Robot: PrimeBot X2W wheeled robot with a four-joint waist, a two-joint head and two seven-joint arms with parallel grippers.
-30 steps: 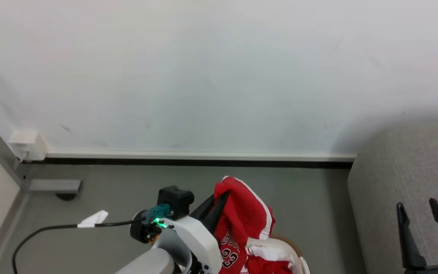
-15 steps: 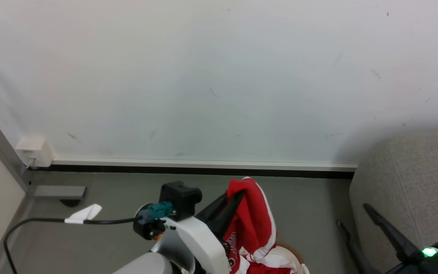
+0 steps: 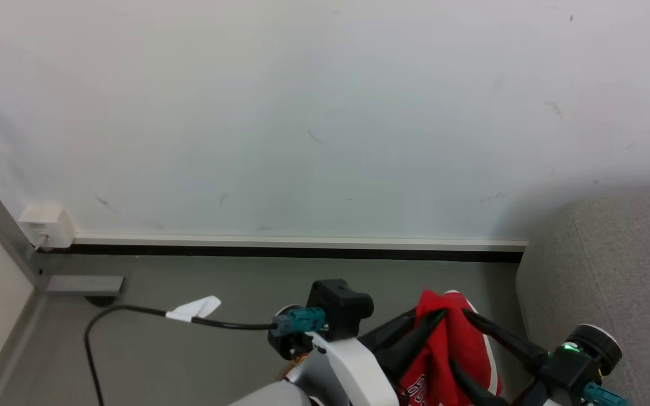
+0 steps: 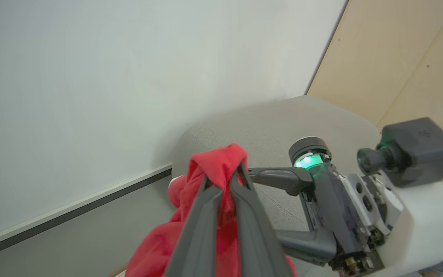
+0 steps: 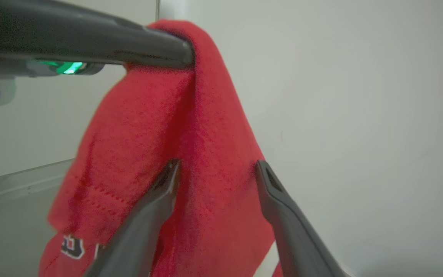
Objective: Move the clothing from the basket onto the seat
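Nearest, at about 5 o'clock in the head view, the left gripper has its fingers pinched shut on a small fold at the top of the soft red sports garment with white trim and dark lettering. The garment hangs from that pinch in the air. Its lower part runs off the picture's bottom edge, so I cannot tell what its hem is clear of. The right gripper has its fingers spread wide on either side of the hanging cloth, not yet closed. The main risk I see is the thin hold: a fold that small could slide out under the garment's weight or a quick swing. If the right fingers close badly they may catch only a loose layer, or nip the left fingers. Farther off, toward 3 o'clock, lies the large light grey upholstered seat. A trailing hem could snag its rounded edge, or the garment could drop short onto the grey floor.
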